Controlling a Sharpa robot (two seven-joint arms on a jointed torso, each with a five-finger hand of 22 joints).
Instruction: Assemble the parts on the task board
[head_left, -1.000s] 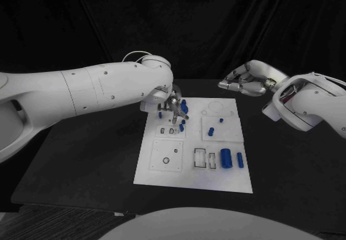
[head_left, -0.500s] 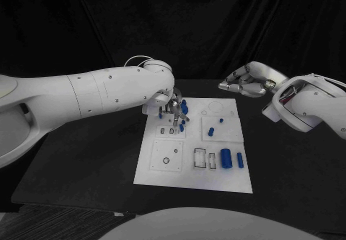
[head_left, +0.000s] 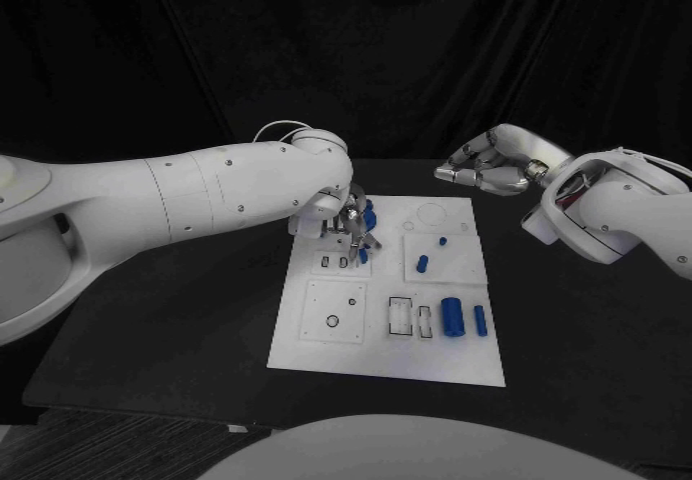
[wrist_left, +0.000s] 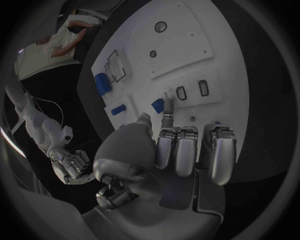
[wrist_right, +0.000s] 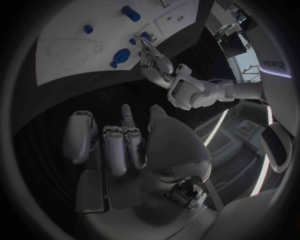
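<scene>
The white task board (head_left: 389, 345) lies in the middle of the black table. My left hand (head_left: 346, 218) hovers over its far left part, fingers pointing down beside a small blue part (head_left: 364, 255) and a larger blue part (head_left: 369, 212). In the left wrist view the thumb and fingertips (wrist_left: 167, 116) stand apart with that small blue part (wrist_left: 158, 105) between them. My right hand (head_left: 485, 166) hangs beyond the board's far right corner, fingers curled in and holding nothing.
More blue parts lie on the board: a thick cylinder (head_left: 453, 316), a slim one (head_left: 480, 320), a short one (head_left: 423, 264) and a tiny one (head_left: 441, 240). Empty rectangular slots (head_left: 410, 316) sit beside the cylinder. Bare black table (head_left: 173, 330) surrounds the board.
My left arm has swung slightly toward the board, and its fingers have shifted a little to the right over the same spot. The right hand has stayed where it was.
</scene>
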